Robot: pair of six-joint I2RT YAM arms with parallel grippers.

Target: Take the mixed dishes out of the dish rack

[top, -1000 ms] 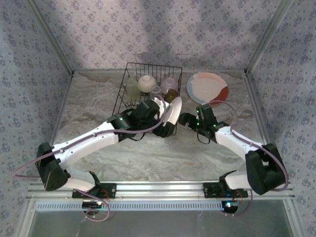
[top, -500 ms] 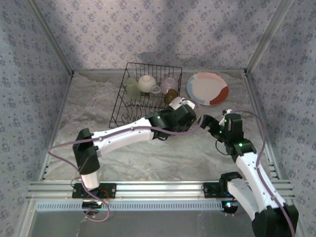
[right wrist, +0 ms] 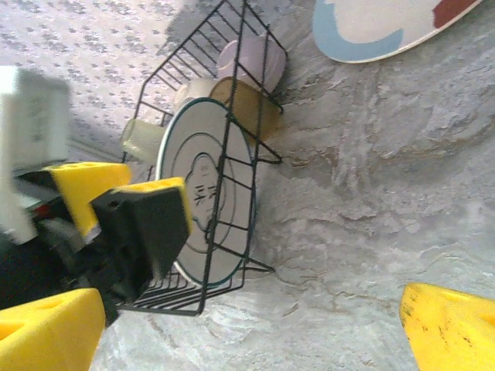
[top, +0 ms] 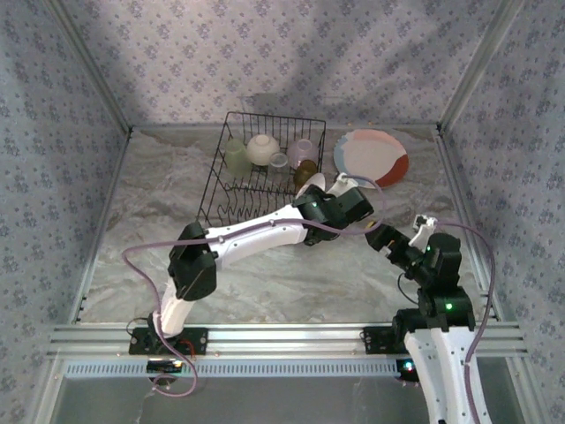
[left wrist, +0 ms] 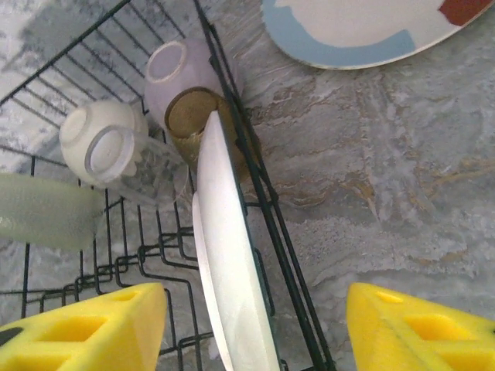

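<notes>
The dish rack (top: 231, 190) stands at the far middle of the table (top: 159, 194) and is far from unloaded. From its left it holds a pale green cup (top: 237, 157), a cream bowl (top: 262, 148), a small clear glass (top: 279, 161), a lavender bowl (top: 303, 150) and an amber cup (top: 306, 170). A white plate (left wrist: 228, 255) stands on edge against the rack's right wall. The step in hand looks like taking that plate. The left hand (left wrist: 251, 328) hovers over it with its fingers spread wide, one on each side of the rim, touching nothing and holding nothing. To do this well, mind the wall: in the left wrist view the black wire runs between the plate and the right finger, so closing here would likely pinch wire and plate together. Better to shift a little left, or grip only the rim that stands above the wire. Then lift straight up until the plate clears the prongs, keeping off the amber cup just behind it. Farther right the right hand (top: 381, 237) hangs over bare table, well apart from the rack, fully open and empty. A plate with blue and orange-red patches (top: 371, 157) lies flat at the far right. The only writing is a dark emblem (right wrist: 205, 193) on the white plate's face, too blurred to read
</notes>
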